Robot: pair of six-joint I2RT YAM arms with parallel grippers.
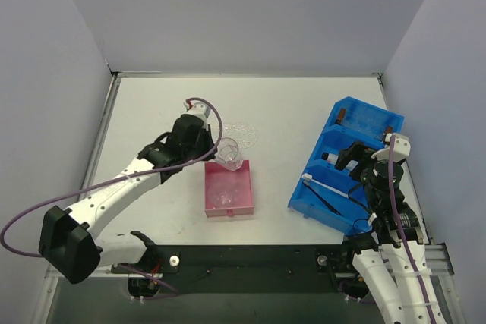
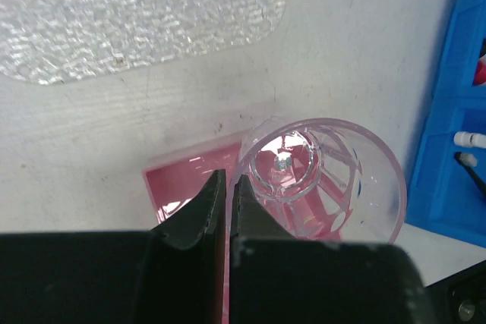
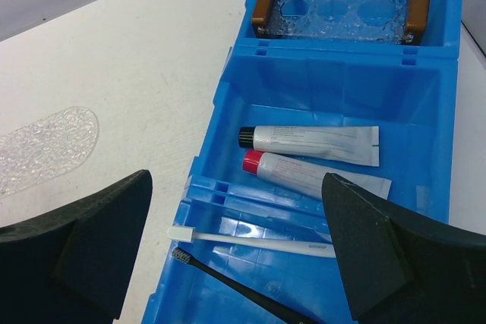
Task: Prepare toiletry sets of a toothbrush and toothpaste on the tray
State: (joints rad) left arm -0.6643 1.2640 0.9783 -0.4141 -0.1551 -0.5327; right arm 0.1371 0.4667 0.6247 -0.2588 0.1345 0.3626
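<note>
Left gripper (image 2: 230,180) clamped on clear cup (image 2: 357,187) rim over pink box (image 2: 178,184); right gripper (image 3: 235,180) wide apart above toothpaste (image 3: 315,144), tubes lying crosswise in blue bin (image 3: 334,89), caps leftward.

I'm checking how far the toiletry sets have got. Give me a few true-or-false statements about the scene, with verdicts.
1. The left gripper is shut on the rim of the clear cup. True.
2. The toothpaste tubes lie on the tray. False: both lie in the blue bin.
3. The right gripper is open above the blue bin. True.
4. A toothbrush lies on the tray. False: both toothbrushes are in the blue bin.
</note>
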